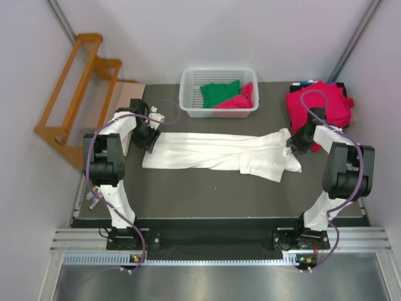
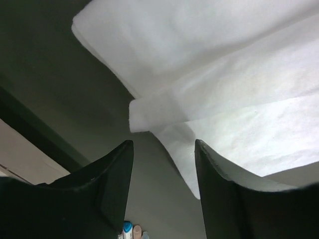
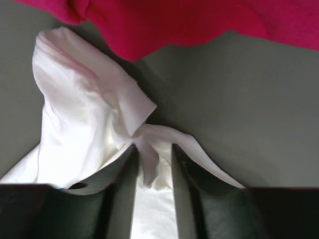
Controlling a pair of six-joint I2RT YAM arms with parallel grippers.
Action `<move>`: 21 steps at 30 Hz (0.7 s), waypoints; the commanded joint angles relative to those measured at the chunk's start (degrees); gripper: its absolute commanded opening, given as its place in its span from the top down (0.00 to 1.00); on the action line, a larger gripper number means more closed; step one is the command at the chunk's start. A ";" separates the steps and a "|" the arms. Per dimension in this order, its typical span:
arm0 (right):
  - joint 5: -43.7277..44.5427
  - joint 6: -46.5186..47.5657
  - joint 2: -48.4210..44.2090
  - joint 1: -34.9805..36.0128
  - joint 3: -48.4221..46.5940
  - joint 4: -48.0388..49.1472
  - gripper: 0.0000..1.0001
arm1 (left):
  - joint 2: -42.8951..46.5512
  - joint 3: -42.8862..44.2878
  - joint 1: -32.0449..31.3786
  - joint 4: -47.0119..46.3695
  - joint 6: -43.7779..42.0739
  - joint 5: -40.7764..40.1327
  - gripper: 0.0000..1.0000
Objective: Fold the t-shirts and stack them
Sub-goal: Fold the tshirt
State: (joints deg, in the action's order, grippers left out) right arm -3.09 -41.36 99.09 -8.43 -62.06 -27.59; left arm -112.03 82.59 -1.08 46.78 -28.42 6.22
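Note:
A large white t-shirt [image 1: 219,153] lies as a long folded band across the middle of the table. My left gripper [image 1: 150,139] sits at the band's left end. In the left wrist view this gripper [image 2: 163,147] is open, with the shirt's folded corner [image 2: 149,112] just beyond the tips and table and part of the shirt's edge between the fingers. My right gripper [image 1: 293,145] is at the bunched right end. In the right wrist view it [image 3: 153,149] is open, and a twisted fold of the white shirt [image 3: 84,114] hangs loosely between its fingers. A pile of crimson-pink t-shirts [image 1: 316,103] lies behind the right gripper.
A white lattice basket [image 1: 218,71] at the back centre holds a green t-shirt [image 1: 219,94] and a crimson one [image 1: 241,100]. A wooden rack [image 1: 75,94] stands off the table's left side. The crimson pile's edge [image 3: 199,20] lies close beyond the right fingertips.

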 commanded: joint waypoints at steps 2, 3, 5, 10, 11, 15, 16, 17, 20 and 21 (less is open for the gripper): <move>4.76 2.78 -2.23 -0.63 -5.78 -0.96 0.48 | 1.55 -1.02 -1.38 -2.05 0.56 -1.12 0.39; 4.85 3.56 -2.49 -0.63 -6.92 -1.23 0.41 | 2.16 -1.11 -1.90 -1.96 0.65 -1.21 0.38; 6.42 4.79 -2.76 -0.36 -8.07 -2.37 0.38 | 2.95 -1.90 -2.43 -2.05 0.74 -1.82 0.37; 9.24 6.73 -6.09 0.51 -8.95 -3.43 0.29 | 6.64 -3.40 -4.80 -2.49 0.65 -4.46 0.34; 9.33 6.91 -6.71 0.95 -8.69 -3.78 0.28 | 7.26 -3.48 -5.07 -2.49 0.74 -4.81 0.34; 8.02 6.65 -11.53 2.36 -4.05 -3.43 0.28 | 10.16 -2.26 -6.12 -1.26 2.05 -5.08 0.30; 7.41 6.73 -12.07 2.45 -3.07 -3.17 0.28 | 10.42 -0.95 -6.13 0.22 2.49 -4.29 0.29; 6.44 6.30 -12.77 2.71 -1.32 -3.17 0.29 | 10.69 -0.24 -6.21 1.28 3.11 -3.07 0.28; 3.81 5.77 -13.75 2.98 1.75 -2.20 0.30 | 10.25 2.22 -6.91 4.45 4.34 0.81 0.25; 3.53 5.68 -13.66 2.98 2.20 -1.94 0.32 | 10.08 2.58 -7.26 4.89 4.52 1.42 0.25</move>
State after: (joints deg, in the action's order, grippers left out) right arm 3.14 -35.57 86.96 -6.11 -63.00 -30.89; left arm -103.83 81.65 -7.44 48.38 -26.22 3.55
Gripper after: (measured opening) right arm 0.699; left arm 0.747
